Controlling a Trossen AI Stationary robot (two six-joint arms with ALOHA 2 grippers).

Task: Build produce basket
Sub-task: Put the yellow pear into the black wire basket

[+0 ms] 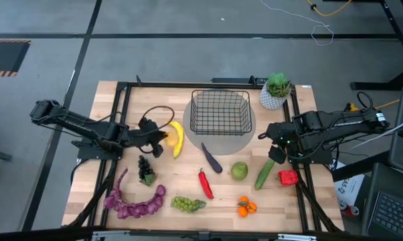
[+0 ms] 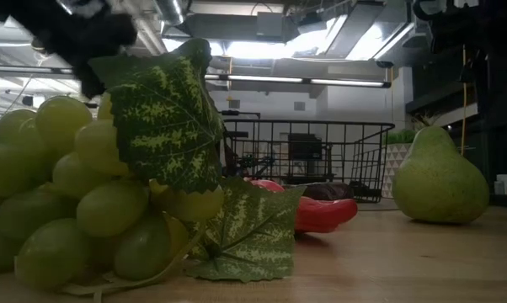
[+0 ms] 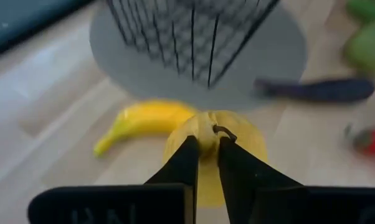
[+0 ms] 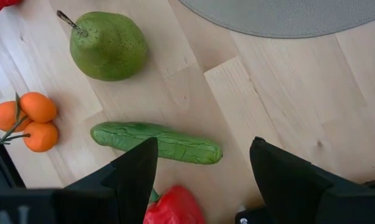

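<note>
Looking straight down, the left tool (image 1: 160,137) holds a yellow fruit beside the banana (image 1: 177,138) at mid-desk. The wire basket (image 1: 220,112) stands empty on a grey round mat (image 1: 242,137) near the desk's far edge, across the banana from that tool. The right tool (image 1: 276,155) waits by the right edge above the cucumber (image 1: 265,173).

At desk height, green grapes (image 2: 85,202) fill the near-left foreground, with the basket behind and a green pear (image 2: 439,177) to the right.

From the left wrist, the fingers (image 3: 186,163) are clenched on a round yellow fruit (image 3: 213,152), probably a pear; the banana's long axis crosses the path toward the basket, so the left arm is nearer.

From the right wrist, the right tool's fingers (image 4: 137,168) are spread, grasping nothing, with the cucumber lying crosswise between them.
</note>
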